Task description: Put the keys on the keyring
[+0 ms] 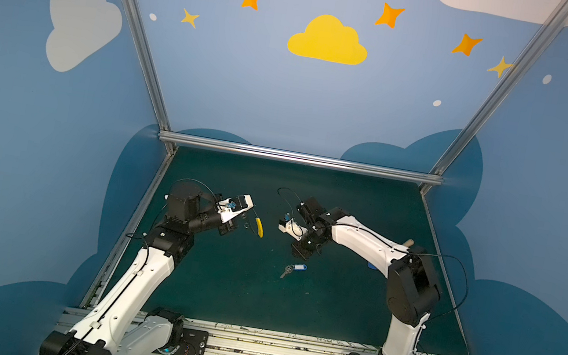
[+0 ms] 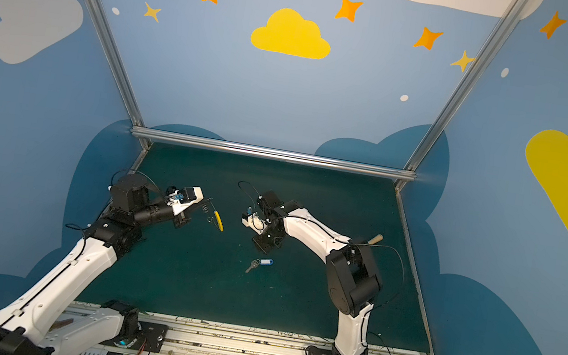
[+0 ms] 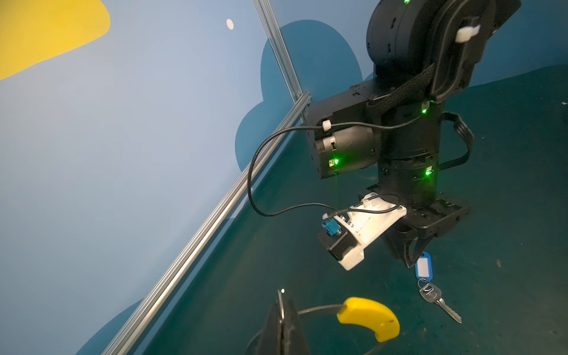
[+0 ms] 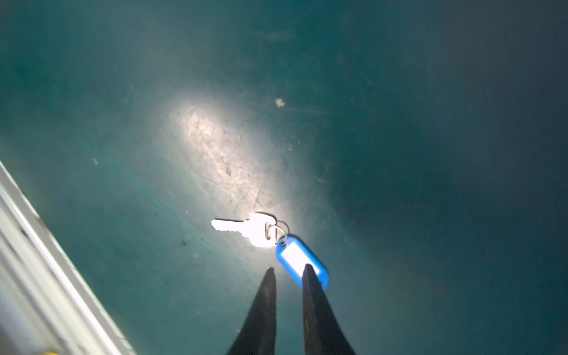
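Leftmost, well to the left of the keys and farther back, the left gripper has its jaws pressed together on the thin metal of the keyring, holding it up off the green mat. The keyring looks light and stiff, a bare hoop that could swivel in so narrow a pinch. Its yellow sleeve is thicker and probably less slippery, so it seems the surer place to grip. In both top views the hoop is barely a hairline, and in the left wrist view its lower arc runs off the picture, so where it opens cannot be told. The keys lie flat on the mat: a small silver key, a tiny ring and a blue tag. They should be light, loose at the joint and apt to slide or flop when nudged. The key lies too flat to pinch easily, so the tag's long edges look like the safest hold, leaving the tiny ring free for threading. Right over the tag end of the keys hangs the right gripper, its jaws a little apart with nothing between them. One fingertip covers part of the tag in the right wrist view, and whether it touches cannot be told. Glare there washes out the key's head.
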`<state>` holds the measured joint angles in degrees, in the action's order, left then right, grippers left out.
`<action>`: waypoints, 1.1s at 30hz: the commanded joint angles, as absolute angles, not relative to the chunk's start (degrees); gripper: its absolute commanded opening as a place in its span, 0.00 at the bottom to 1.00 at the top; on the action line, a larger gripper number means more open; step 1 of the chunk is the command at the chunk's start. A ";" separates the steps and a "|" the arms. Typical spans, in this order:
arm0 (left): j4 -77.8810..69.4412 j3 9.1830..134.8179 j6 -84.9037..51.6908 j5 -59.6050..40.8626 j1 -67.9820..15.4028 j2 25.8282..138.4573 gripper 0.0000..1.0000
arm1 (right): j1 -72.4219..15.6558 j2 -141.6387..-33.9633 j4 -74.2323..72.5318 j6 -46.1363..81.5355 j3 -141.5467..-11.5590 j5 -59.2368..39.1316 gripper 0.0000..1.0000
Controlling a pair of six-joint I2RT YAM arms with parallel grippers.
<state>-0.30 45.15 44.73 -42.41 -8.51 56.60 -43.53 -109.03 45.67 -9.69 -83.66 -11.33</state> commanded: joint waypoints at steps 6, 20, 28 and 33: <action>-3.25 44.72 43.81 -43.61 -8.31 57.08 0.04 | -47.64 -109.62 50.99 8.57 -79.82 -9.50 0.19; -2.20 44.90 44.35 -43.15 -8.26 56.21 0.04 | -45.58 -114.54 51.76 13.62 -77.24 -5.43 0.17; -1.60 45.17 44.56 -42.72 -8.31 56.20 0.04 | -45.44 -117.97 47.99 13.58 -83.64 -1.40 0.18; -1.32 45.31 44.65 -42.58 -8.26 56.42 0.04 | -45.87 -120.30 43.80 10.01 -88.19 -4.13 0.18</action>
<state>-1.43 45.10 44.36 -42.63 -8.51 56.88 -45.58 -118.43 46.70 12.10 -85.71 -3.95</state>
